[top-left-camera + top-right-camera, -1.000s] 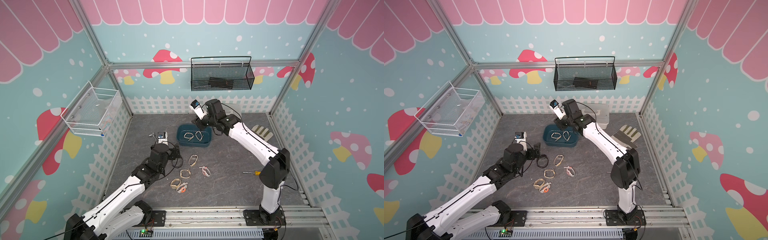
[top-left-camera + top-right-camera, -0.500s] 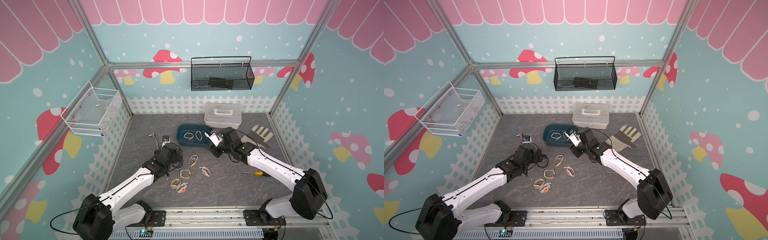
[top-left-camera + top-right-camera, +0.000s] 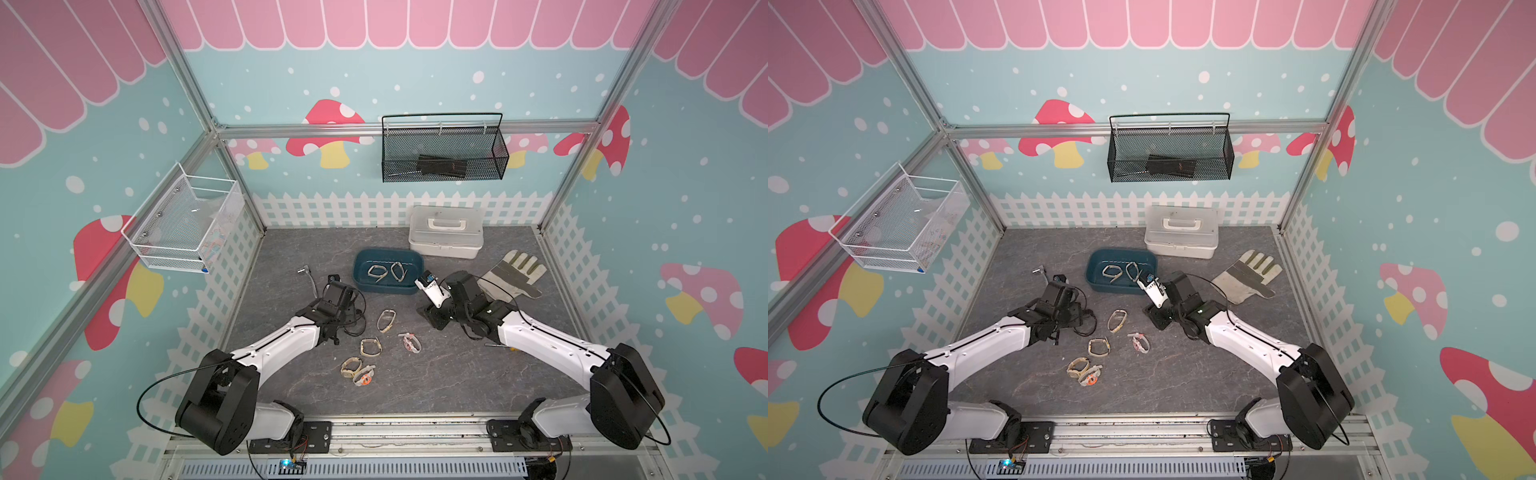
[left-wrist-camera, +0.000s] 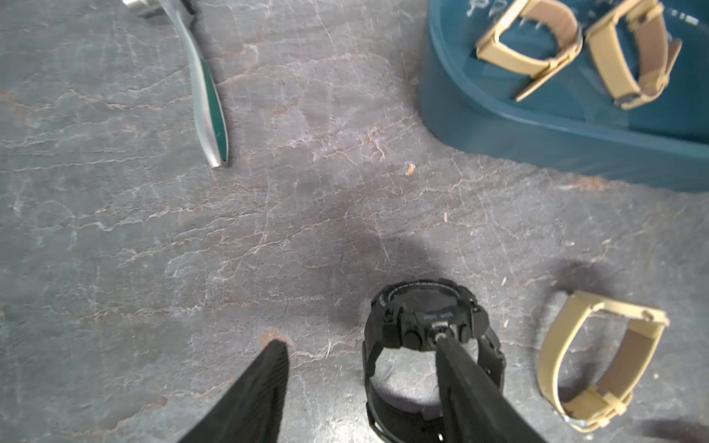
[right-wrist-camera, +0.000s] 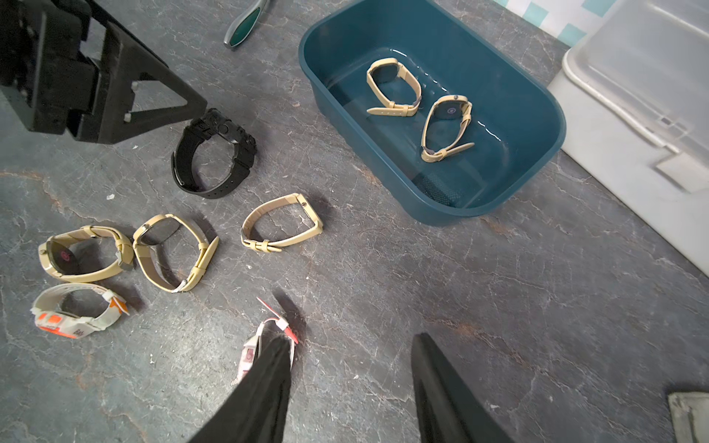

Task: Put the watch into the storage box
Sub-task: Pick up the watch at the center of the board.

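the left tool (image 4: pixel 358 341) is lowered over the grey stone-pattern counter (image 4: pixel 153 230) with its jaws partly open. one fingertip (image 4: pixel 449 356) is above the case of the black watch (image 4: pixel 418 310). the other fingertip (image 4: pixel 274 356) stands to one side over bare counter, so the watch is not clamped. the black watch stands on edge on the counter with its strap closed in a loop. it is outside the storage box (image 4: pixel 537 145), apart from it on the left arm's side. the storage box, a dark teal tub without a lid, sits toward the back middle of the counter, just in front of the white lidded case (image 3: pixel 446 230). two tan watches (image 5: pixel 395 88) lie inside it. the right tool (image 5: pixel 352 339) is held low over the counter with its jaws apart and nothing between them. one of its fingers hides part of a pink-and-white watch (image 5: pixel 249 356) lying on the counter. three further tan watches (image 5: pixel 282 222) and a white-and-orange watch (image 5: pixel 76 310) lie loose on the counter between the two arms. a silver implement with a green inlay (image 4: pixel 203 96) lies on the counter to the left of the storage box. a work glove (image 3: pixel 511 274) lies flat beside the right arm. a black wire mesh basket (image 3: pixel 442 149) hangs on the back wall.
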Tool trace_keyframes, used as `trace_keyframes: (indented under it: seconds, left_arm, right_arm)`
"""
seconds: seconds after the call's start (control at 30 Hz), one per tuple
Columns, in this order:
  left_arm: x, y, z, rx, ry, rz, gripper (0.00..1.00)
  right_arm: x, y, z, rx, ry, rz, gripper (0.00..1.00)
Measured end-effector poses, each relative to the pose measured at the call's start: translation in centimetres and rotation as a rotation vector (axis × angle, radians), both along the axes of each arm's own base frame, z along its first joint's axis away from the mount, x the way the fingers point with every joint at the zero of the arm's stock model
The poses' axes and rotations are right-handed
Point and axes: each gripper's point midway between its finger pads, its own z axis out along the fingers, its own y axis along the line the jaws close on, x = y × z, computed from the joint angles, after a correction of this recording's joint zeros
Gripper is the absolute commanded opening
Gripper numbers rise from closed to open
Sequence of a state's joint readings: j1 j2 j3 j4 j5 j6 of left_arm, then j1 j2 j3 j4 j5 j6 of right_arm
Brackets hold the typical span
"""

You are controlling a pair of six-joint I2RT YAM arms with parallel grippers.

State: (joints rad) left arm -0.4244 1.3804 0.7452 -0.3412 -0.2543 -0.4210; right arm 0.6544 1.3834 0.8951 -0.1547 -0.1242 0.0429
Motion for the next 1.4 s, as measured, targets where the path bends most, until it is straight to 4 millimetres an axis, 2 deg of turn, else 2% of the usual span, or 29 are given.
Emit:
trace_keyframes:
  seconds: [0.37,0.53,0.73,0.8,0.9,1.2,1.3,1.4]
  left_arm:
    - [-0.6,-0.3,-2.4,0.0,0.084,-0.013,0.48]
    - [-0.9,-0.2,-3.7,0.009,0.124,-0.008,0.33]
    - [-0.8,-0.3,-3.9,0.012,0.131,-0.007,0.22]
    - [-0.8,-0.3,-4.0,0.012,0.135,-0.006,0.1]
    - [-0.8,-0.4,-4.3,0.011,0.141,-0.005,0.0]
    - [-0.6,-0.5,-3.8,0.002,0.128,-0.007,0.0]
    - [-0.4,-0.6,-2.4,-0.014,0.092,-0.008,0.0]
    - [0.3,-0.9,0.4,-0.045,0.022,-0.011,0.0]
  right_arm:
    - [0.1,0.1,-0.1,0.002,0.002,-0.002,0.54]
    - [0.1,0.1,-0.5,-0.004,0.009,-0.003,0.54]
    - [0.1,0.1,-0.7,-0.008,0.015,-0.003,0.55]
    - [0.1,0.1,-0.8,-0.009,0.016,-0.003,0.55]
    - [0.2,0.1,-0.9,-0.01,0.02,-0.005,0.55]
    - [0.2,0.1,-0.9,-0.011,0.02,-0.007,0.56]
    - [0.2,0.1,-0.9,-0.011,0.02,-0.007,0.56]
    - [0.3,0.1,-0.9,-0.009,0.021,-0.01,0.56]
